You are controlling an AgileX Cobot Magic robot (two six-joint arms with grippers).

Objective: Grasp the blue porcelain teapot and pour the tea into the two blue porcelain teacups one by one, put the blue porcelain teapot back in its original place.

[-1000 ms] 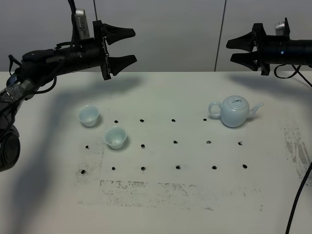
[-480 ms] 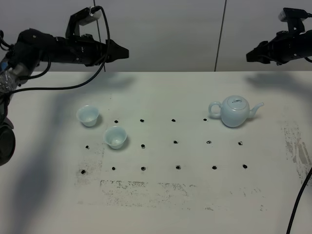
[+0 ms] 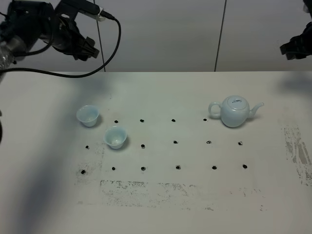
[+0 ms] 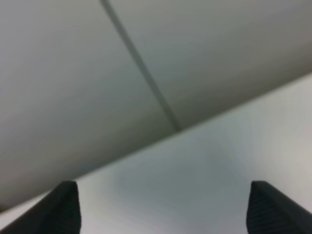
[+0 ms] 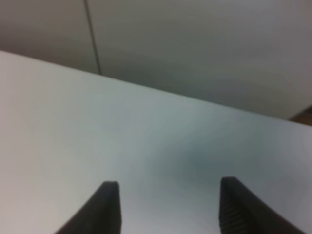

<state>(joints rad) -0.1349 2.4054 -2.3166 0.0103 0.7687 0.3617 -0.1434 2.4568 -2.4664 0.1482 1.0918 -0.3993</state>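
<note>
The blue porcelain teapot stands upright on the right side of the white table, lid on, spout to the right, handle to the left. The two blue porcelain teacups stand on the left: one further back, one nearer the front. Both look empty; no tea shows. My left gripper hangs high at the back left, well above and behind the cups. In the left wrist view its fingers are wide apart and empty. My right gripper is high at the right edge, far from the teapot, open and empty in the right wrist view.
A grid of small black dots marks the table's middle. Scuffed dark patches lie along the front and at the right edge. A grey panelled wall stands behind the table. A black cable hangs from the left arm.
Both arms have drawn back and outward: the left gripper went up and to the left, the right gripper to the right edge of the view. Teapot and cups have not moved.
</note>
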